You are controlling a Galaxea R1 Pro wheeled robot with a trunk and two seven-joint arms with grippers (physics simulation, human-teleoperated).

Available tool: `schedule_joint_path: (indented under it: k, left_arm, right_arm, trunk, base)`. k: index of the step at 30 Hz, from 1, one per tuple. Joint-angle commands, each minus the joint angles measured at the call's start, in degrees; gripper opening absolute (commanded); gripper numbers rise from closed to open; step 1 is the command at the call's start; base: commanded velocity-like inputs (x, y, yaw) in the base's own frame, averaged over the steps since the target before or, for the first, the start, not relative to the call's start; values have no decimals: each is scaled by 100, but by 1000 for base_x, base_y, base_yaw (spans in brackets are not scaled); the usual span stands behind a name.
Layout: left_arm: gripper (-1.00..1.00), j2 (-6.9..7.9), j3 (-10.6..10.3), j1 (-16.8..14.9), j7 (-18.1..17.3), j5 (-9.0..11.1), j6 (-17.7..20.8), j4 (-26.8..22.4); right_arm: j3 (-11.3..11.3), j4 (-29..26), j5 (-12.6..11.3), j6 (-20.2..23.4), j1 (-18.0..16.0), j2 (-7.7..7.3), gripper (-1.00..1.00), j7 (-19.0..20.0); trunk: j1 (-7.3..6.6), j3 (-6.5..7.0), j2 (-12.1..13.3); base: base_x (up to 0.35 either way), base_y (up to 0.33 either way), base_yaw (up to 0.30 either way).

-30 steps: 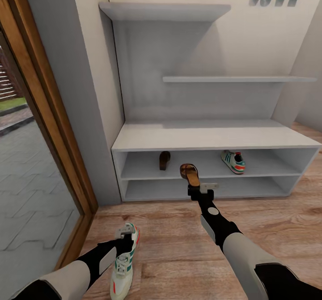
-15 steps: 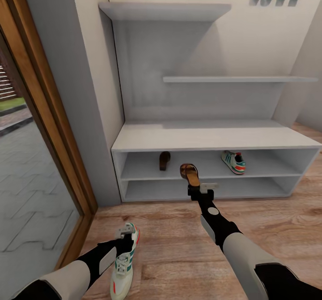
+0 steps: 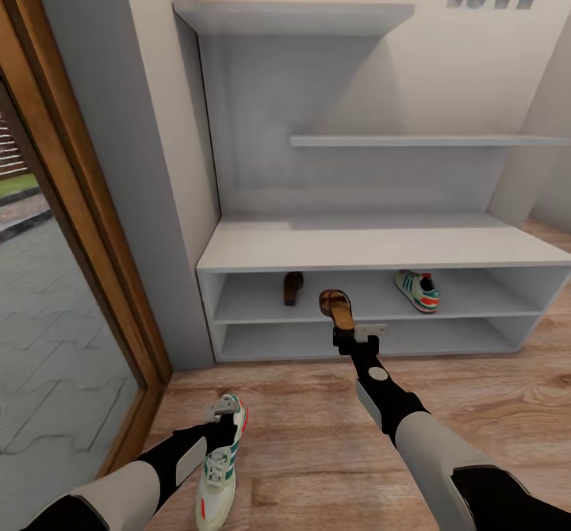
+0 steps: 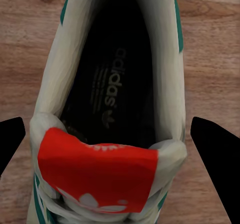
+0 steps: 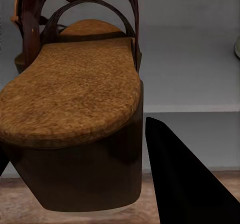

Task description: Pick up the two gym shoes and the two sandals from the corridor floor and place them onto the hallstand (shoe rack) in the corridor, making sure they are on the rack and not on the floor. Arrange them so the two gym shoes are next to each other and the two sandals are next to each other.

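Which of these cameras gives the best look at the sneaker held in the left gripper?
The left wrist view: the held sneaker is seen close from above, showing its dark insole and red tongue. The head view shows the same shoe small, partly behind the left gripper.

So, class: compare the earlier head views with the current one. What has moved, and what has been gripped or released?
Very little. The hallstand and room shift slightly in the picture, but not the arms, so the robot moved, carrying two shoes along. The right pincer still holds one sandal in front of the hallstand; the left pincer still holds one gym shoe. The other sandal and gym shoe remain on the shelf.
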Motion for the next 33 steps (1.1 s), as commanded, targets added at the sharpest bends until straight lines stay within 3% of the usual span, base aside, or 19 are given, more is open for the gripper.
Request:
schedule_joint_path:
  k: [1, 25, 33]
  left_arm:
    - [-100, 0, 1, 0, 2, -2, 0, 3]
    - [-100, 0, -14, 0, 2, -1, 0, 0]
    - [-100, 0, -13, 0, 2, -1, 0, 0]
  right_arm:
    - [0, 0, -11, -2, 0, 0, -100, 10]
    - [-7, 0, -18, -2, 0, 0, -100, 3]
    - [-9, 0, -22, -2, 0, 0, -100, 2]
  trunk:
    - [0, 0, 0]
    - [0, 0, 0]
    - [0, 0, 0]
  base:
    - [8, 131, 0]
    - [3, 32, 0]
    - [144, 0, 0]
